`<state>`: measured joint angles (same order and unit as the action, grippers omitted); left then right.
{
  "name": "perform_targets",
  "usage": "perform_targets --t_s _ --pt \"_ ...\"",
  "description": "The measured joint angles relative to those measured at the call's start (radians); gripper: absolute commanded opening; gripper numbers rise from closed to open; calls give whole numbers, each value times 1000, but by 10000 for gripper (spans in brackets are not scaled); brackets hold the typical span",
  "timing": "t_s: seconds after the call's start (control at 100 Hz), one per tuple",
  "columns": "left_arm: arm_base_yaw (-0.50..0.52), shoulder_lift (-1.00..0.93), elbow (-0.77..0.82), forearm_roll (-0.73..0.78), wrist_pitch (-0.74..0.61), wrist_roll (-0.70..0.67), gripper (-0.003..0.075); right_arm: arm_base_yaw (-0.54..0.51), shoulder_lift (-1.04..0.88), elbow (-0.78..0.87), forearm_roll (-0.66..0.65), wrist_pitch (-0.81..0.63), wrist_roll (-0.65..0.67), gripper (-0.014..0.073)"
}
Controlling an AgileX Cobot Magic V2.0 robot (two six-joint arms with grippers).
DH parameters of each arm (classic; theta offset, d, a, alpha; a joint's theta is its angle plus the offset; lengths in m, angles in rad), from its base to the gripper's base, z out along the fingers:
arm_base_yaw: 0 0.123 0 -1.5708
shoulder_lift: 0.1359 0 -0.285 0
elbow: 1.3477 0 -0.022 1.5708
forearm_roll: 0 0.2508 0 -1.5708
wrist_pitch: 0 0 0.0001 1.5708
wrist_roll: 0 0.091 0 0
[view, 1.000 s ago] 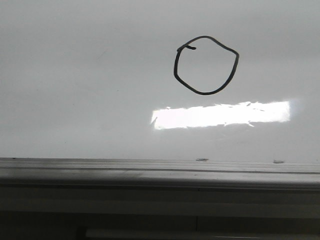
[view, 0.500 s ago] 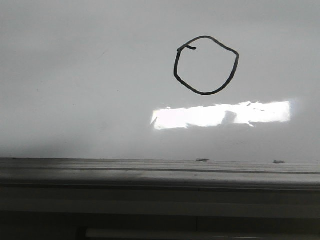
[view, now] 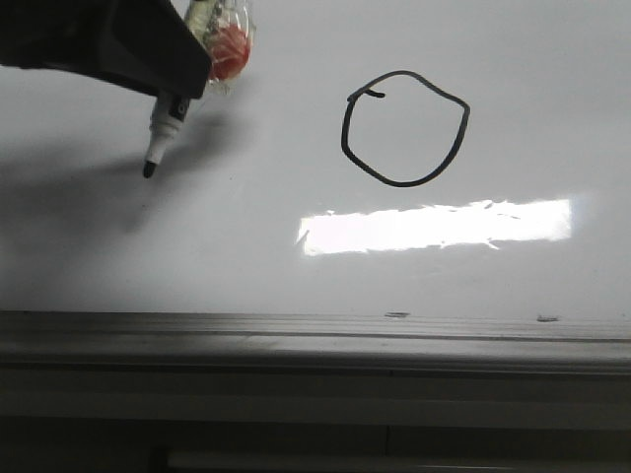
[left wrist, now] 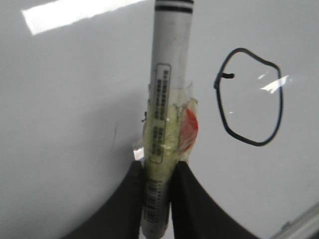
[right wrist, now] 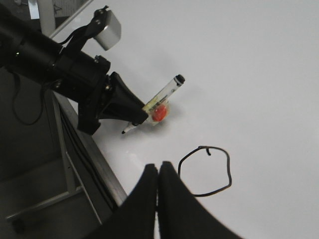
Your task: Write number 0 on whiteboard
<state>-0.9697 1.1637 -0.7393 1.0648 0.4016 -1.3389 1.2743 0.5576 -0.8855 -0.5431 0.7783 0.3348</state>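
Observation:
The number 0 (view: 404, 183) is a closed thin black loop on the whiteboard (view: 197, 256), right of centre in the front view. It also shows in the left wrist view (left wrist: 254, 144) and the right wrist view (right wrist: 230, 172). My left gripper (view: 192, 79) (left wrist: 158, 167) is shut on a white marker (view: 163, 128) (left wrist: 167, 89) wrapped in yellowish tape with a red patch. The marker's black tip points down at the board, left of the 0 and apart from it. My right gripper (right wrist: 158, 167) is shut and empty, hanging over the board's edge near the 0.
A bright rectangular glare patch (view: 434, 225) lies below the 0. The grey metal edge rail (view: 315, 340) runs along the board's near side. In the right wrist view, a metal stand frame (right wrist: 60, 149) and cables sit beyond that edge.
My left gripper with the marker has come into the front view at the upper left, casting a shadow on the board. The 0 is unchanged.

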Motion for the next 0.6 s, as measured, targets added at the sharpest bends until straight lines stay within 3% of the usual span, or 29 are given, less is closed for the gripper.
perform_targets --t_s 0.19,0.6 --pt "87 69 -2 10 -57 -30 -20 0 -2 51 0 -2 32 -58" --pt "88 109 -11 25 -104 -34 -17 0 -2 59 0 -20 39 -58"
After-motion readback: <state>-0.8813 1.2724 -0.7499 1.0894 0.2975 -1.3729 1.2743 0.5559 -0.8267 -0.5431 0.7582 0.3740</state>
